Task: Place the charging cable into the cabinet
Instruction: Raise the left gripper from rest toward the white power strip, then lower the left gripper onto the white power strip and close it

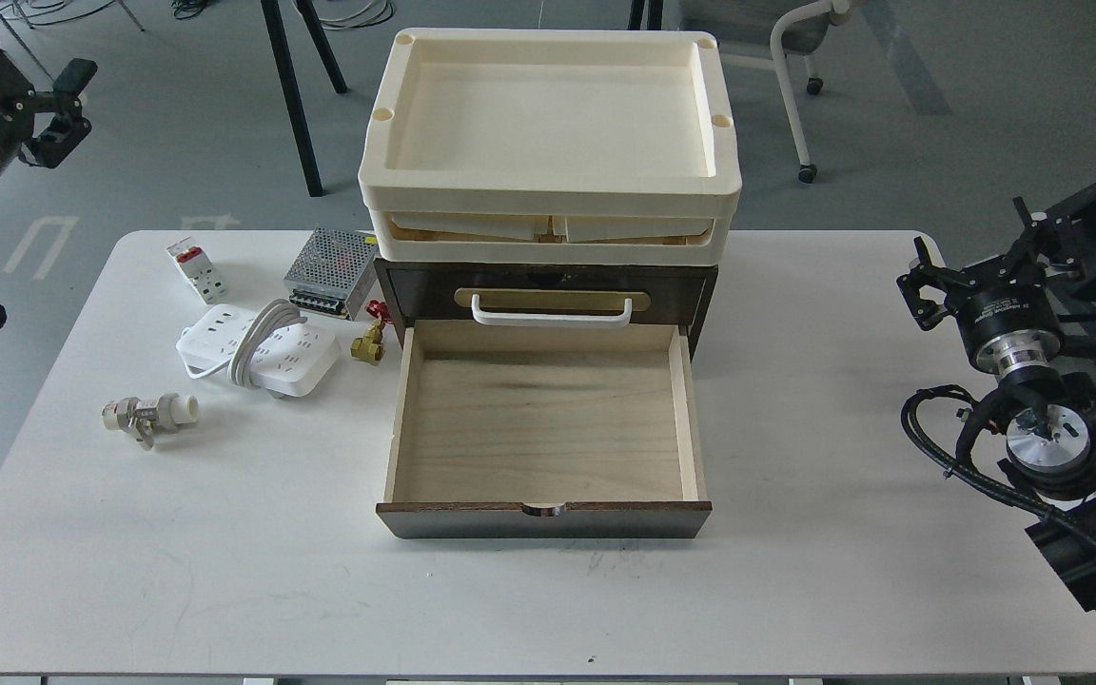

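One drawer [544,419] stood pulled fully out toward the camera, its pale plywood floor bare and its dark front panel nearest of all. It belonged to the cabinet [700,295], whose dark brown body sat behind it with a white bar handle [550,315] on a gold plate, and cream trays [548,133] stacked on top.

To the left of the drawer, on the white table [225,533], lay a small grey valve fitting [148,415], and a little farther back the charging cable [258,348]: a flat white power strip with its cord looped over its middle, flat on the table and apart from the drawer's left wall. A brass fitting [367,344] sat between the strip and the cabinet. Behind these were a perforated metal power supply [330,271] and a white breaker [195,269].

Judging by this, the opening was done and the pickup had not begun; nothing held the strip. The next move called for a descent onto the strip, a grip across its narrow width, and a short carry rightward over the drawer wall.

The right gripper [971,269] hung beyond the table's right edge, fingers spread and empty. The left gripper [10,114] was raised high at the far left corner, well away from the strip; too little of it showed to tell whether its fingers were parted.
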